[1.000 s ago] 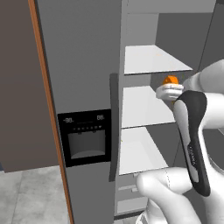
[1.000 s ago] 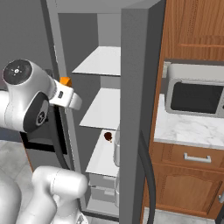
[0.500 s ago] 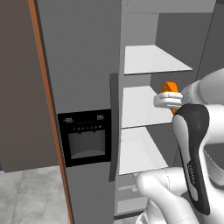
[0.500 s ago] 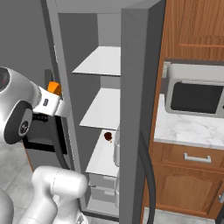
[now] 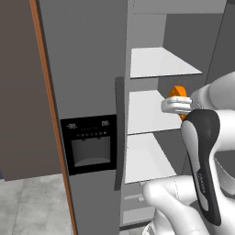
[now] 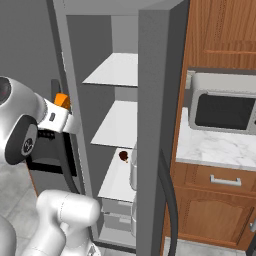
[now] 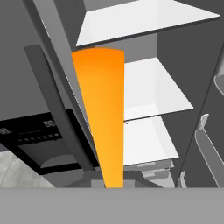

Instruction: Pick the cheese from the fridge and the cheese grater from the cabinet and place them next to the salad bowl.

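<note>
My gripper (image 5: 177, 104) is shut on the cheese (image 5: 178, 91), a small orange wedge, and holds it in front of the open fridge (image 5: 92, 69) at the level of the middle white shelf (image 5: 147, 112). In the right base view the cheese (image 6: 62, 100) sits on top of the hand, just left of the fridge opening (image 6: 117, 90). The hand view has the cheese (image 7: 103, 109) standing as a long orange wedge up from the gripper (image 7: 112, 183), with the fridge shelves (image 7: 153, 87) behind it. The cheese grater and the salad bowl are out of view.
The fridge's right door (image 6: 156, 115) stands open. A small dark item (image 6: 123, 156) lies on a lower shelf. Right of the fridge are a microwave (image 6: 225, 107), a marble counter (image 6: 210, 149), a wooden drawer unit (image 6: 225, 181) and a brown wall cabinet (image 6: 220, 30). The dispenser door (image 5: 88, 147) is to the left.
The arm has drawn back out of the fridge with the cheese in its grip, moving left in the right base view. The grip has stayed shut.
</note>
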